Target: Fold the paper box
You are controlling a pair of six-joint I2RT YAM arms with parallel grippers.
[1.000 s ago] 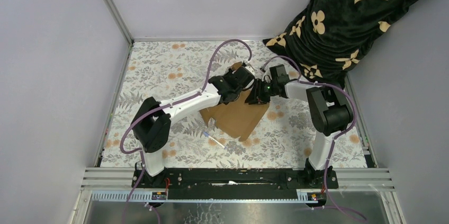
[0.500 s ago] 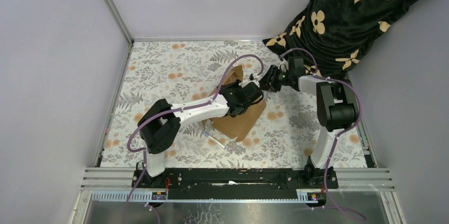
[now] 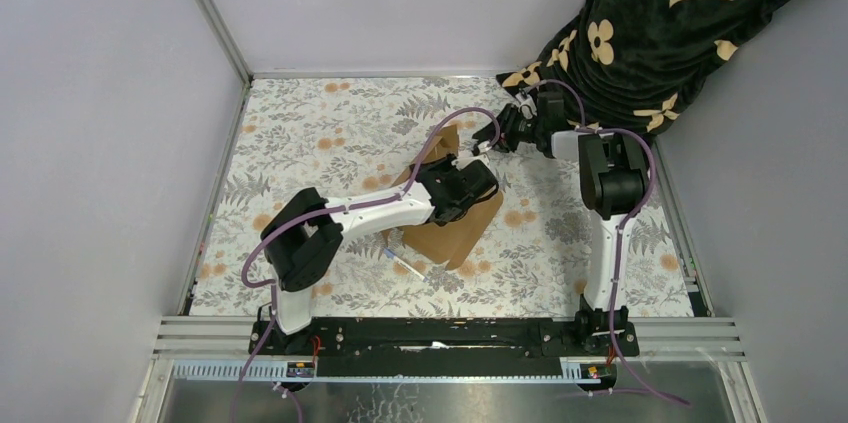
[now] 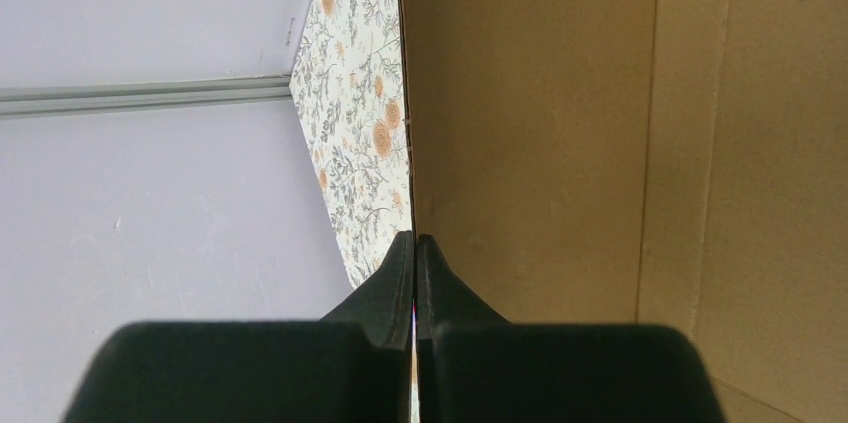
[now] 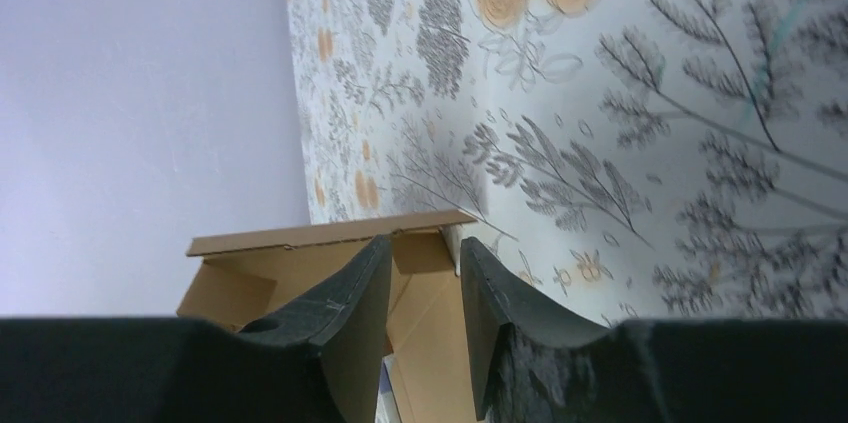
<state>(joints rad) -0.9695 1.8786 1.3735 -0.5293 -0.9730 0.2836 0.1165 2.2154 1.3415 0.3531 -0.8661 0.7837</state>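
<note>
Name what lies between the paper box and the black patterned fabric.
The right end effector, open, over the floral table cover; the top external view shows it.

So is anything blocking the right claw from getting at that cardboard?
Nothing visible. The right gripper is open, with the edge of the paper box straight ahead between its jaws. Flowered tablecloth lies beneath it. The left gripper pinches one panel's edge.

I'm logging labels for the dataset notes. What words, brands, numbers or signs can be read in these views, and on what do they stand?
No readable text in any view.
paper box: plain brown cardboard, no print visible.
black cloth: tan flower and star motifs only, no letters can be made out.
floral table cover: pattern only, no words.
small tags on the base rail: too small to read.
</note>
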